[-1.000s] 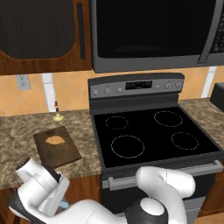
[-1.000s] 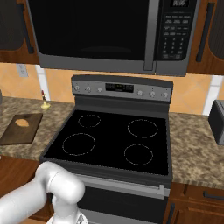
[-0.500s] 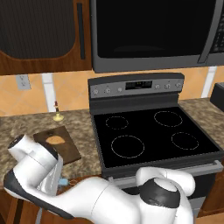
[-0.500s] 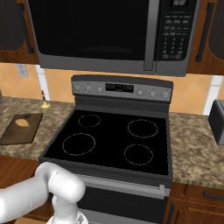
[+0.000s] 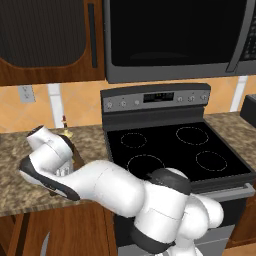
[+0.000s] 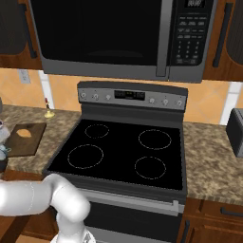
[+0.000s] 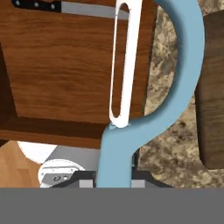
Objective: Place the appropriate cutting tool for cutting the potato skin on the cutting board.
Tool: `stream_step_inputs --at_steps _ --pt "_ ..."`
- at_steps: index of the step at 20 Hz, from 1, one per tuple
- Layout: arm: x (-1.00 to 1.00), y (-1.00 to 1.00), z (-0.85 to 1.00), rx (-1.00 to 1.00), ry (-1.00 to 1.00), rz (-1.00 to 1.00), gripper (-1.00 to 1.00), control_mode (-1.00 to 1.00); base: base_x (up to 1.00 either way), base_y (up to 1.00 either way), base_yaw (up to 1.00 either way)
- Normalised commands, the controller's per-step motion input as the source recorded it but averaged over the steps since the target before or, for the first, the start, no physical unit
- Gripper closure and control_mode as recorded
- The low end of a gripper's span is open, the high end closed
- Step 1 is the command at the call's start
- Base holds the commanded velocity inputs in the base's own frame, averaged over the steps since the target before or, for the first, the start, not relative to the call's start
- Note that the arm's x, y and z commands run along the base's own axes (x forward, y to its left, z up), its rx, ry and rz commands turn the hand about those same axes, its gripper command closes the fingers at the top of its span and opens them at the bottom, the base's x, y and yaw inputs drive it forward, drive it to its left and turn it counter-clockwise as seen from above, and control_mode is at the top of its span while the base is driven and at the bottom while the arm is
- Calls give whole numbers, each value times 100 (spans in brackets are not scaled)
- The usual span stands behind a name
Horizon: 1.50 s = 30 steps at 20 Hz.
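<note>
— Now, where is the peeler [image 7: 114,162]?

— Up close in the hand view: its light-blue handle rises from 6 o'clock, pinched in the tool [image 7: 114,177], and forks into a blue arch that curves toward 1 o'clock. The white loop blade [image 7: 121,65] stands upright from the fork toward 12 o'clock.

— What lies behind it?

— The inside of an open brown wooden drawer at 10 o'clock, with the knife [image 7: 65,6], dark-handled and grey-bladed, along the top edge at 11 o'clock. Speckled granite tabletop [image 7: 164,65] shows at 2 o'clock, and the dark edge of the cutting board [image 7: 212,87] sits at 3 o'clock.

— And from the base?

— In the right base view the cutting board [image 6: 21,140] rests on the tabletop [image 6: 61,126] at 9 o'clock, left of the black stove [image 6: 123,152], with the potato [image 6: 24,134] lying on its far half. A small yellow candlestick [image 6: 48,113] stands behind the board, near the wall. In the left base view the white arm [image 5: 100,185] bends across the tabletop [image 5: 10,165] at 8 o'clock and covers the board. A microwave [image 6: 118,38] hangs above the stove.
</note>
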Motion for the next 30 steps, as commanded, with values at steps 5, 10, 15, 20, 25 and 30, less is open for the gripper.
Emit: stream_step_inputs --at_steps 5,10,15,20,25,30 --pt "86 15 -50 -1 14 5 100 -100 0 0 0" --pt "46 18 -46 0 11 1 100 -100 0 0 0" --pt "62 9 -28 0 4 1 100 -100 0 0 0" --pt "46 6 -35 0 0 1 100 -100 0 0 0" --pt "11 2 -28 0 0 0 -100 -100 0 0 0" --pt "-41 -3 -9 4 -9 0 -100 -100 0 0 0"
